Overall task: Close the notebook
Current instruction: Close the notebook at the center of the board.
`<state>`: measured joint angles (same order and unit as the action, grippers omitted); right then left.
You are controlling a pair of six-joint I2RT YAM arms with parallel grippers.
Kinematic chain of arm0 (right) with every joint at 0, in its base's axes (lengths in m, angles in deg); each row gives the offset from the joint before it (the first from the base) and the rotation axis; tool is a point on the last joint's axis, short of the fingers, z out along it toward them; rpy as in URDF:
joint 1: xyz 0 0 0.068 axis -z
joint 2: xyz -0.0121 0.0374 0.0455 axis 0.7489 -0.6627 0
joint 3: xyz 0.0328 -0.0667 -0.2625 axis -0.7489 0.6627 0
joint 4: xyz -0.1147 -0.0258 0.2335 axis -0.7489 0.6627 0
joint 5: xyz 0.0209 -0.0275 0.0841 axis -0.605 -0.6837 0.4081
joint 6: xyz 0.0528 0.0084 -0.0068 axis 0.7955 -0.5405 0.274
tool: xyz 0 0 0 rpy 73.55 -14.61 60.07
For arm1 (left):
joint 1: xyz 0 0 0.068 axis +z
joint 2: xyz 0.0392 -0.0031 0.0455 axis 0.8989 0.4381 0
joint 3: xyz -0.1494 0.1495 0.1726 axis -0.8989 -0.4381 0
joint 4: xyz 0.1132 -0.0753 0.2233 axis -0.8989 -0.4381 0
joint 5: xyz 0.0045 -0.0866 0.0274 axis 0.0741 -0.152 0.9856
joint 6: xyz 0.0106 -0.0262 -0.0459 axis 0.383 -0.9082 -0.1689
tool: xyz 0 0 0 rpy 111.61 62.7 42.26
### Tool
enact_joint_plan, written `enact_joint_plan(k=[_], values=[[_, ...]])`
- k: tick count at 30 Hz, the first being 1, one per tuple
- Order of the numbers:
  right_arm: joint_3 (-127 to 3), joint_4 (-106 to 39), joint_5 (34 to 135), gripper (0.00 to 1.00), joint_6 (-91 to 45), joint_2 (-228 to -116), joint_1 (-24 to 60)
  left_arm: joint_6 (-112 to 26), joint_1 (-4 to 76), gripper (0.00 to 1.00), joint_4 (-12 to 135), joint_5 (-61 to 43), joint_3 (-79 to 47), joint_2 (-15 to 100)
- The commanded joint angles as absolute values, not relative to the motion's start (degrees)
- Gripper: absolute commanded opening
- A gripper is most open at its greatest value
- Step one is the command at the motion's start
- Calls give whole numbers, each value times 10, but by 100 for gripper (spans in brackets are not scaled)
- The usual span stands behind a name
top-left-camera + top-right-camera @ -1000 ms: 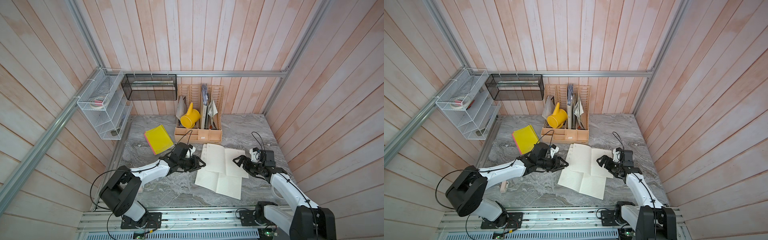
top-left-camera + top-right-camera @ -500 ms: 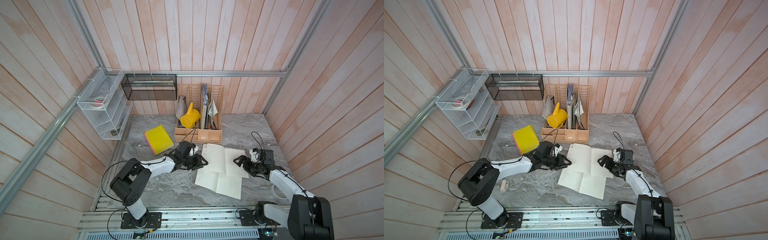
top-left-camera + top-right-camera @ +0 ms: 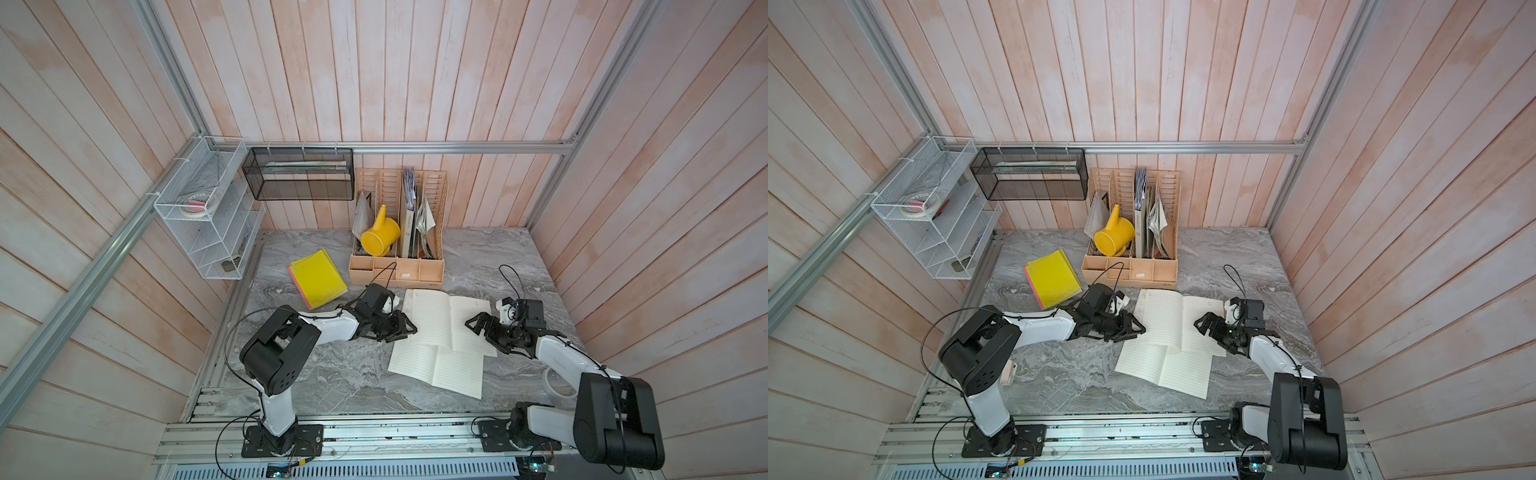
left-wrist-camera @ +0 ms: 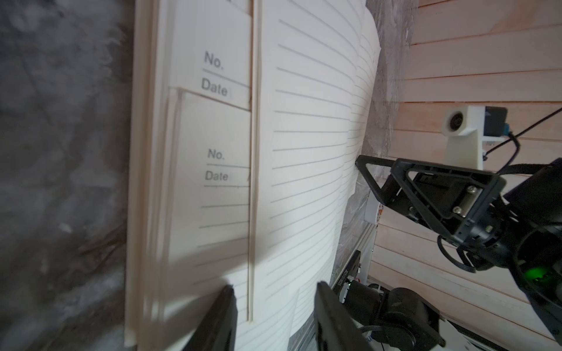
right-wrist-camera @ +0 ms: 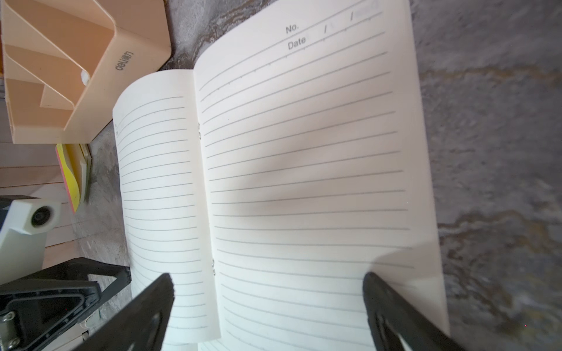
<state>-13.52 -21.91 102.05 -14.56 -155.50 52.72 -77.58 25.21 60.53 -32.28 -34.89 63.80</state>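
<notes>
The left gripper [image 3: 405,330] is closing in on the notebook [image 3: 440,320]. Compared with a second ago it is sitting further right in both top views, its tips now reaching the notebook's left-hand edge. The right gripper [image 3: 482,332] is hovering over the right-hand page. This is suggesting that the approach is ending and that lifting one half is the step coming up. Nothing is folded yet. The notebook is lying open on the grey worktop [image 3: 332,374], a little right of and below frame centre, with its lower edge overlapping a second notebook [image 3: 436,368] that is also lying open. In the left wrist view a page edge is running up the frame between the left gripper's jaws, which are standing partly parted and pinching nothing. The right gripper's jaws are spreading wide above the right page, released and holding nothing.
</notes>
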Motion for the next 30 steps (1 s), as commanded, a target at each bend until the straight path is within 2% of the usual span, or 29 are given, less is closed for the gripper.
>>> enact_joint_plan(k=[1,10,17,26,30], values=[[-125,-219,1034,98,-154,-1564,530,-760,249,45,607,-327,-331,656],[-126,-218,1041,98,-156,-1565,530,-763,249,47,622,-327,-339,681],[-127,-218,1050,98,-157,-1569,530,-733,250,48,599,-276,-336,710],[-126,-218,1054,98,-159,-1572,529,-760,251,48,694,-329,-351,739],[-126,-216,1055,98,-158,-1569,530,-806,254,49,787,-364,-388,734]])
